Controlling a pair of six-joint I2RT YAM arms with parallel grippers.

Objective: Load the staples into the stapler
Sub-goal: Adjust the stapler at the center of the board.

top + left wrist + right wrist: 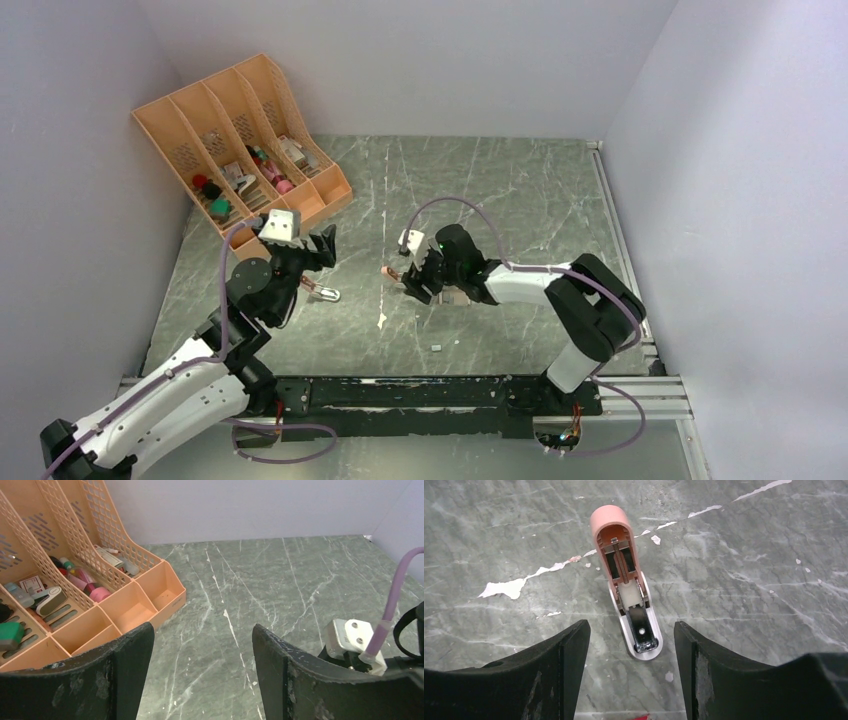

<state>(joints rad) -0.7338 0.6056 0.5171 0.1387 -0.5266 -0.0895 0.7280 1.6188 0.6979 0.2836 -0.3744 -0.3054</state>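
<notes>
From the top camera, your left gripper (327, 246) hangs with its fingers spread wide and nothing in them, by the near-right corner of the orange organizer (240, 130) at the far left of the desk (500, 190). A second stapler (322, 292), pink and white, lies just near of it. Your right gripper (408, 284) sits low at mid-desk, with the open stapler (390, 270) just to its left. A tiny grey piece (437, 347) lies alone nearer the arm bases; it may be a strip of staples, but it is too small to be sure. Far of both arms the desk runs bare to the wall, and a rail (612, 210) lines the right edge. In the left wrist view you see bare desk between the wide fingers. The organizer's compartments on the left hold small items, among them a red-and-white carton (32, 584) whose print is too small to read. In the right wrist view the open stapler lies on the desk ahead of the parted, empty fingers, touching neither. Its pink top is laid back on the far side and its metal channel points toward you. You cannot tell whether staples sit in it. A red sliver (642, 717) at the bottom edge shows too little to identify.
</notes>
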